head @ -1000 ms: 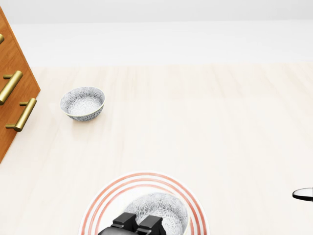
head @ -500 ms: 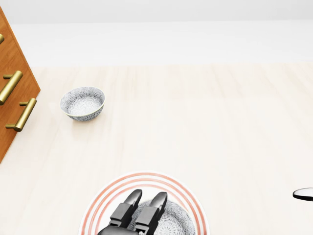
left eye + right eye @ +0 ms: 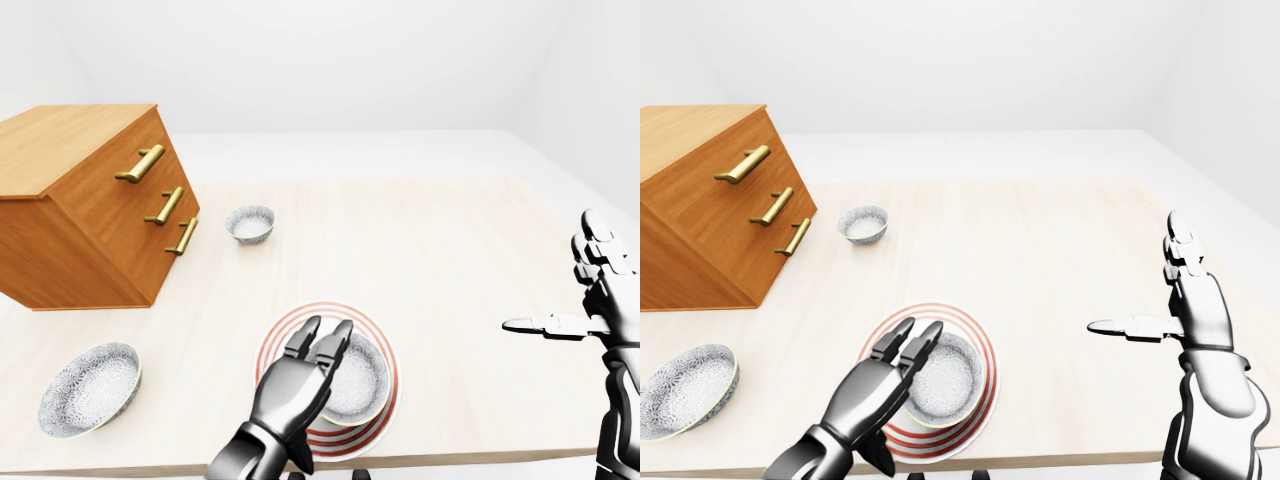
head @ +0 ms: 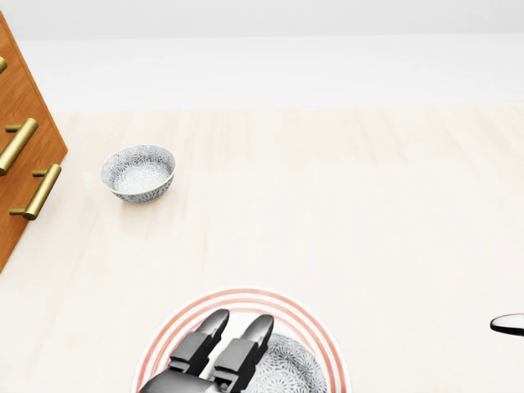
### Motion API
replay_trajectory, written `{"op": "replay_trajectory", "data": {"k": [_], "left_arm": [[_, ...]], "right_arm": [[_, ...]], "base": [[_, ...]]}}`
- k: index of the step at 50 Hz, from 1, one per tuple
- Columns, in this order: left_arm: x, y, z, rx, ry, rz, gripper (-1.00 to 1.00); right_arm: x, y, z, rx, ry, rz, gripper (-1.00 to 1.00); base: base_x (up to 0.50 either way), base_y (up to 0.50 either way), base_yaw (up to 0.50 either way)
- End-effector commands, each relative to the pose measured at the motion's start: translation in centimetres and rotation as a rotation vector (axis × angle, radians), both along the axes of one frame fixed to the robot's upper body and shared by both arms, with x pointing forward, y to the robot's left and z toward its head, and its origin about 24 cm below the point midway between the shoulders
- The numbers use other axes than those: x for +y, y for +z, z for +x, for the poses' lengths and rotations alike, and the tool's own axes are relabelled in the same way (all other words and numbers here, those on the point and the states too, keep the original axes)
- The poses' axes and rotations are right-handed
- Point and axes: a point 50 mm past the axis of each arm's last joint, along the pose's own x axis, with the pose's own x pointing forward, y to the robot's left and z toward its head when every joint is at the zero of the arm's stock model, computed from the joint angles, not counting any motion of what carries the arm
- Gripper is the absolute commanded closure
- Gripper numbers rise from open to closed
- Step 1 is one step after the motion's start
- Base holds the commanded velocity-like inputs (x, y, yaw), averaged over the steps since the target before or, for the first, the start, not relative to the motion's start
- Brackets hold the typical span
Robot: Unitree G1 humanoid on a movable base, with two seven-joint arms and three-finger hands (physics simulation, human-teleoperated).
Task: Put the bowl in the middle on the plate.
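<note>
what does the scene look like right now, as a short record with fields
plate: red-ringed, near bottom edge of the table
bowl: patterned, sitting on the plate
left hand: open, fingers over the bowl's left side
right hand: open, far right, holding nothing
second bowl: beside the drawer chest
third bowl: bottom left of the left-eye view

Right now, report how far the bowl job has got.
Done: the grey-patterned ceramic bowl sits on the red-ringed white plate. In hand: the left robot hand hovers open over its rim. Left: probably only pulling that hand clear.
</note>
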Motion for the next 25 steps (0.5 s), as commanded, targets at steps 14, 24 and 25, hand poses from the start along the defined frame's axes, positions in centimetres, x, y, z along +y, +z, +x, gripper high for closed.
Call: {"op": "replay_trajectory", "data": {"k": [14, 24, 25], "left_arm": [[2.9, 3.6, -1.0, 0.029, 0.055, 0.041, -1.00], [5.8, 6.2, 0.4, -0.076, 0.215, -0.029, -1.00], [5.9, 6.5, 0.5, -0.094, 0.228, -0.033, -1.00]], "right_arm": [[-0.1, -0.2, 0.0, 0.007, -0.004, 0.001, -1.00], [0.0, 0.0, 0.0, 0.002, 0.001, -0.005, -1.00], [0.1, 0.1, -0.1, 0.000, 0.001, -0.007, -1.00]], "base": [[0.00, 0.00, 0.00], [0.00, 0.00, 0.00], [0.00, 0.00, 0.00]]}}
